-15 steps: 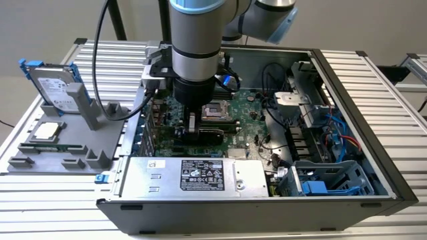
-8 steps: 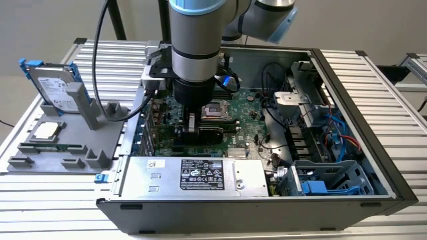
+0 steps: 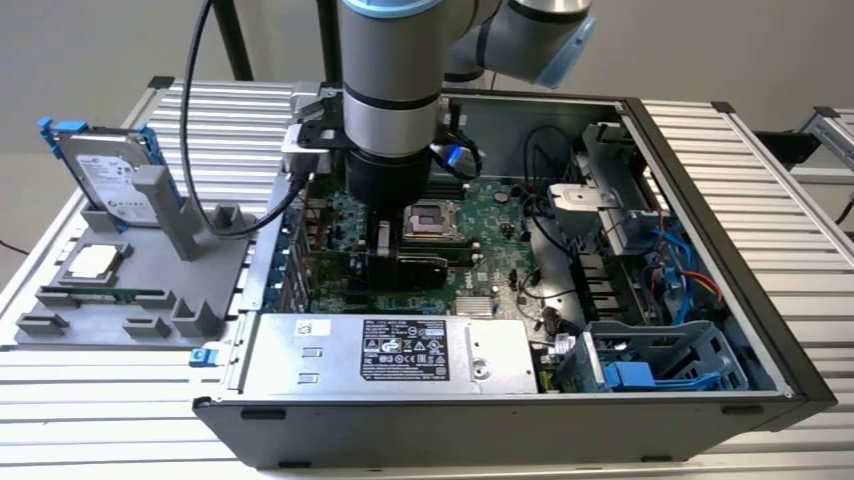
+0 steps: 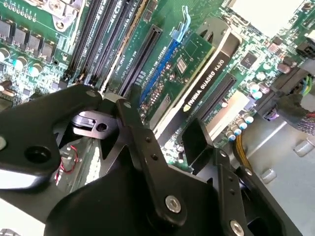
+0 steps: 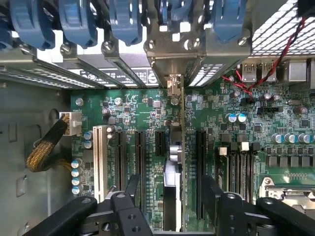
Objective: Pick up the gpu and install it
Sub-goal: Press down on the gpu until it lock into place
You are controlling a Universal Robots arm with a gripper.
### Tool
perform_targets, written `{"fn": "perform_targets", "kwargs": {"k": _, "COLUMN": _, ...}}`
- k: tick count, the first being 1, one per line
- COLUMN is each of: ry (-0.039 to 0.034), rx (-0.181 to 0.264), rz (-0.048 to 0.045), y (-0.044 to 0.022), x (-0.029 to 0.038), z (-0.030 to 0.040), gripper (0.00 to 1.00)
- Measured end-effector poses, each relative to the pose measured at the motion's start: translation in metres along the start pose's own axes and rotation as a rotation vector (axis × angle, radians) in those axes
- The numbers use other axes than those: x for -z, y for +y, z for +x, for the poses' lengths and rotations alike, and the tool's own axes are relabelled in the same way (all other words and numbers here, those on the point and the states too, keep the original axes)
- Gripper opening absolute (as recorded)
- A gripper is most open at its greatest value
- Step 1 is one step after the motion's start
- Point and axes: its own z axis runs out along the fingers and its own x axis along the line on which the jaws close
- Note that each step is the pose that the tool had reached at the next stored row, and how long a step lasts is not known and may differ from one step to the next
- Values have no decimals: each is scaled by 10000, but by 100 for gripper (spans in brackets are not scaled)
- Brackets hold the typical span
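Black jaws stand apart on either side of the gpu (image 5: 175, 162) upright in the motherboard (image 5: 275, 128).

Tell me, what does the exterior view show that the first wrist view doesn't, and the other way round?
Exterior view: the whole computer case, its power supply, and a hard drive standing on a gray holder outside it. First wrist view: blue clips along the rear slots, and the gpu seen edge-on, upright, its bracket at the rear wall. Both: the green motherboard and the open end effector straddling the gpu.
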Motion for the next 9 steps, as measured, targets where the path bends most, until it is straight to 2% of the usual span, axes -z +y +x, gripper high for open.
{"fn": "perform_targets", "kwargs": {"k": 9, "ry": 15, "rx": -1, "rz": 3, "y": 12, "x": 404, "z": 21, "gripper": 100}}
